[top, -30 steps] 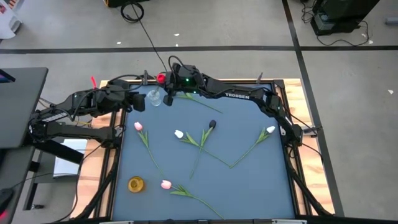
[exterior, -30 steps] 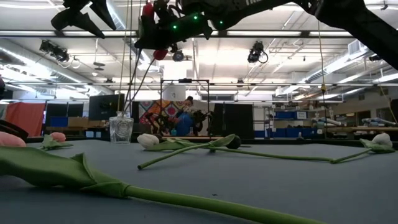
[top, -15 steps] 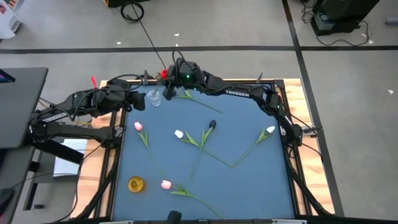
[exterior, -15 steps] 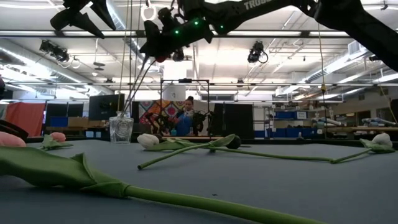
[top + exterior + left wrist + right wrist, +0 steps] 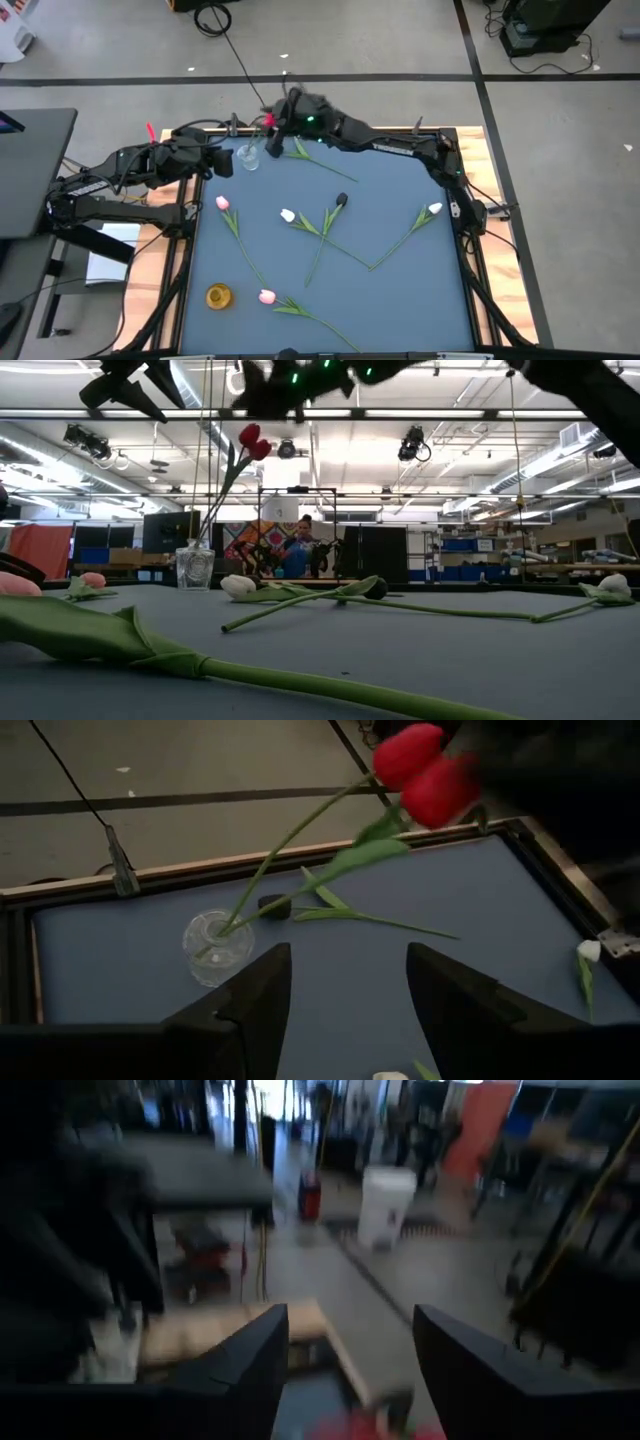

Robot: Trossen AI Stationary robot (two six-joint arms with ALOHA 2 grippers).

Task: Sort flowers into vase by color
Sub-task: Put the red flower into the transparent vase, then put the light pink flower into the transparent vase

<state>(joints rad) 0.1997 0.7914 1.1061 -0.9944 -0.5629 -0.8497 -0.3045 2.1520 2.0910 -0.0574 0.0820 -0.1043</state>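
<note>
Two red artificial tulips (image 5: pixel 420 772) stand with their thin green stems in the small clear glass vase (image 5: pixel 217 946) at the far left part of the blue worktop (image 5: pixel 390 200). Their long axes lean away from the vase, heads uppermost and tilted toward the right arm.

The low view shows the red heads (image 5: pixel 250 440) raised above the vase (image 5: pixel 195 568); the high view shows only a red spot (image 5: pixel 268 121) beside the right end effector (image 5: pixel 285 115).

The right end effector is above the heads with its fingers apart, gripping nothing. The left end effector (image 5: pixel 340 990) waits near the vase, fingers spread and empty.

Pink (image 5: pixel 222 203), white (image 5: pixel 435 209) and dark near-black (image 5: pixel 342 200) tulips lie flat on the worktop, stems crossing at mid-surface.

The room behind is a large hall with ceiling lights; a person (image 5: pixel 298 550) is at the back.
</note>
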